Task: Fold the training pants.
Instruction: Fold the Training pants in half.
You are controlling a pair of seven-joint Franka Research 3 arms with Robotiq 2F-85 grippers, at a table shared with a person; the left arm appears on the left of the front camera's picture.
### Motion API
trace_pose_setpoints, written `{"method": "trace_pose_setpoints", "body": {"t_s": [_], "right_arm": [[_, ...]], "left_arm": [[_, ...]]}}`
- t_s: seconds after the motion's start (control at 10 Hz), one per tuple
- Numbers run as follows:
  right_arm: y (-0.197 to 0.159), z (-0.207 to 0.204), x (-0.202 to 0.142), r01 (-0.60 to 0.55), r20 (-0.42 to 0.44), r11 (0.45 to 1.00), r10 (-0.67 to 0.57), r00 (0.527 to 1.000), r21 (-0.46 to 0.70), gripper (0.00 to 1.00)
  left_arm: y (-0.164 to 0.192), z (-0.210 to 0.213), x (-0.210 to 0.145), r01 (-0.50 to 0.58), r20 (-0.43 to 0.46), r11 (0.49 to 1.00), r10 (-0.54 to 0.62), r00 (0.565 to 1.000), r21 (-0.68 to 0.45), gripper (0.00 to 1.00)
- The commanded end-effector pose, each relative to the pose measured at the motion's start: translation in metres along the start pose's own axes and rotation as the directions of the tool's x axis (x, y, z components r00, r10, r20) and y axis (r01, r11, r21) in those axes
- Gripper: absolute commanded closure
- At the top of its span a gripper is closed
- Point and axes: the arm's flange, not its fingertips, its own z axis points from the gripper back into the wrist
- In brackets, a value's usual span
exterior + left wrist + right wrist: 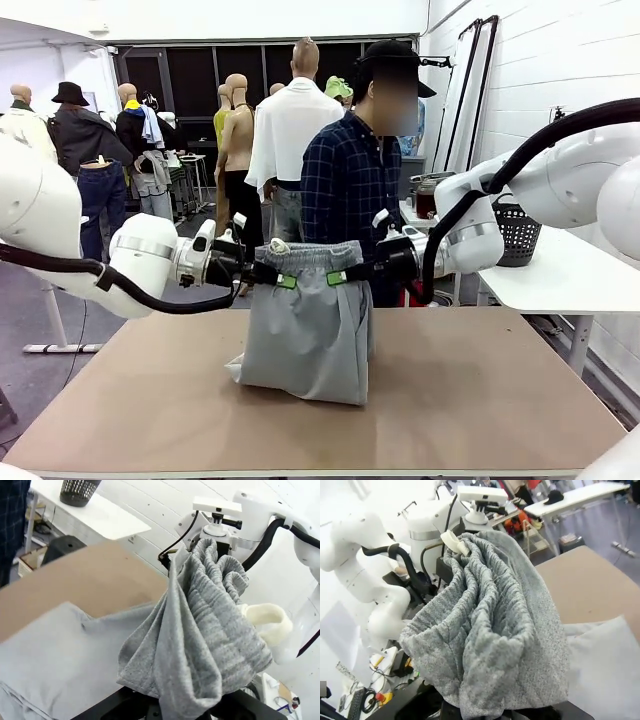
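Plain light grey jersey training pants [310,320] hang mid-frame, waistband stretched level between left gripper [278,279] and right gripper [345,276], both clamped on it; legs drop to the brown table [480,390].

White brick wall [560,60] right; white side table [560,275]; dark windows [200,75] behind; grey floor [30,310].

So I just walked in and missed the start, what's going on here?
Both robot arms hold the training pants up by the waistband, the left gripper and the right gripper each shut on one end. The legs hang down and bunch on the table. A person stands at the far side.
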Motion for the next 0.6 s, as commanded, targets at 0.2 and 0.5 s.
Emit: {"method": "trace_pose_setpoints", "body": {"t_s": [0.2, 0.5], "right_arm": [[0.008, -0.024, -0.055, 0.147, 0.063, 0.987, -0.151, 0.987, 0.062, 1.00], [-0.003, -0.029, -0.078, 0.257, 0.081, 0.963, -0.263, 0.961, 0.080, 1.00]], "left_arm": [[-0.023, 0.003, -0.043, -0.194, -0.024, 0.979, 0.193, 0.981, -0.060, 1.00], [0.009, -0.012, -0.070, -0.337, -0.027, 0.933, 0.337, 0.941, -0.128, 1.00]]}}
